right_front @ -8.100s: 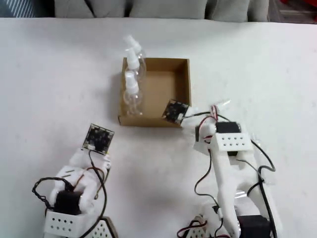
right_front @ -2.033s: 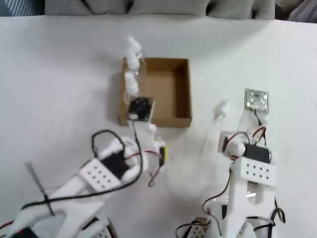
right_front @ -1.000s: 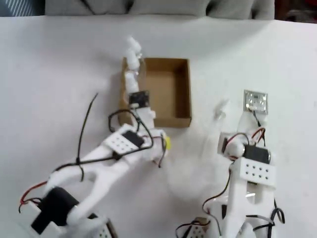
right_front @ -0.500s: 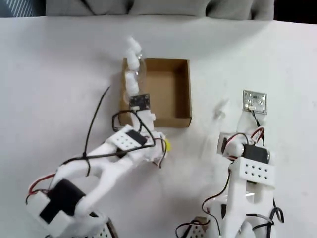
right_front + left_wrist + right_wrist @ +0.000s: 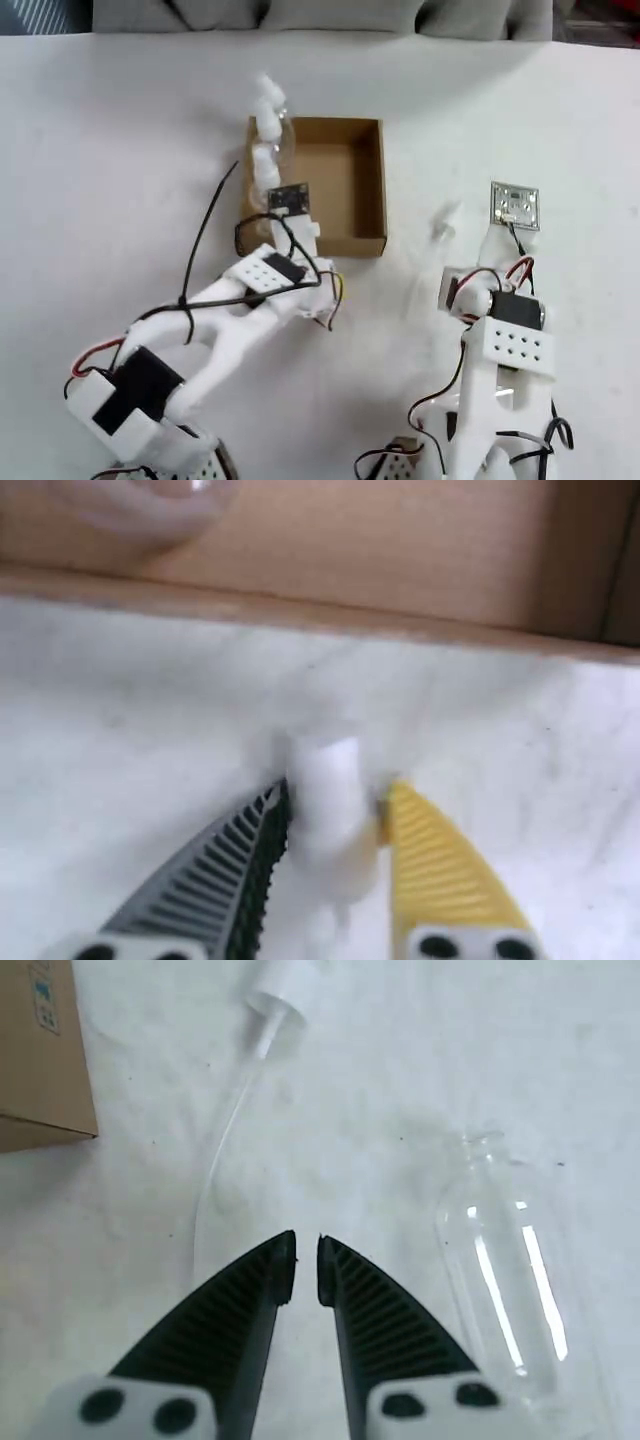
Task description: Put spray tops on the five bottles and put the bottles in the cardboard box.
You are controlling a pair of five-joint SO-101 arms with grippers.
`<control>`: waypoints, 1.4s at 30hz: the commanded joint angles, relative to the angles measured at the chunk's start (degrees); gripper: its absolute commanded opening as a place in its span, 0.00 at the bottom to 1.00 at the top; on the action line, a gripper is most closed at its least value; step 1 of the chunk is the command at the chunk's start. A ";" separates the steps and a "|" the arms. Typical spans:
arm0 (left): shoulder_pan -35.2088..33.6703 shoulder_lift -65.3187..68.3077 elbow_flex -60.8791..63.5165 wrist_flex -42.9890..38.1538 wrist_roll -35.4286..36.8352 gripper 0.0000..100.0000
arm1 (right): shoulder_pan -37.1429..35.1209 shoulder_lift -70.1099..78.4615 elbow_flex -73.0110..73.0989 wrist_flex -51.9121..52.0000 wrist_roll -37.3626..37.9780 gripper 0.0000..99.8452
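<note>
1 top (image 5: 325,770) is clamped in the left gripper (image 5: 335,795) just short of the box (image 5: 400,560) wall, while the right gripper (image 5: 305,1250), nearly together, holds nothing beside a lying bottle (image 5: 505,1270).

Home turf, by the look of it — a living room. Grey sofa cushions (image 5: 330,15) run along the far edge of the white table (image 5: 100,150), with striped fabric (image 5: 30,15) in the corner. The left arm (image 5: 225,330) and right arm (image 5: 505,360) trail bare, loose wiring — a hobby rig.
</note>
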 commanded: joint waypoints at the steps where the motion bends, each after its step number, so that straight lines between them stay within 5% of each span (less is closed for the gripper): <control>1: -0.22 0.22 -2.55 0.44 -4.84 0.05 | 0.22 -1.27 -0.35 -0.92 0.62 0.02; 9: -0.22 0.22 -5.98 8.26 -5.98 0.02 | 0.66 -1.71 -0.35 -0.92 0.62 0.02; 17: -0.66 0.13 -9.41 16.79 -17.41 0.02 | 1.27 -1.80 -0.44 -0.92 0.62 0.02; 27: -1.36 -16.31 4.84 7.56 -21.63 0.02 | 4.18 -1.80 -0.79 -0.57 0.79 0.02; 35: -6.29 -22.46 9.32 5.98 -26.55 0.02 | 9.71 -1.27 -12.22 11.47 13.45 0.02; 42: -8.48 -22.46 9.32 5.89 -27.78 0.02 | 14.37 -1.10 -15.74 12.26 22.07 0.13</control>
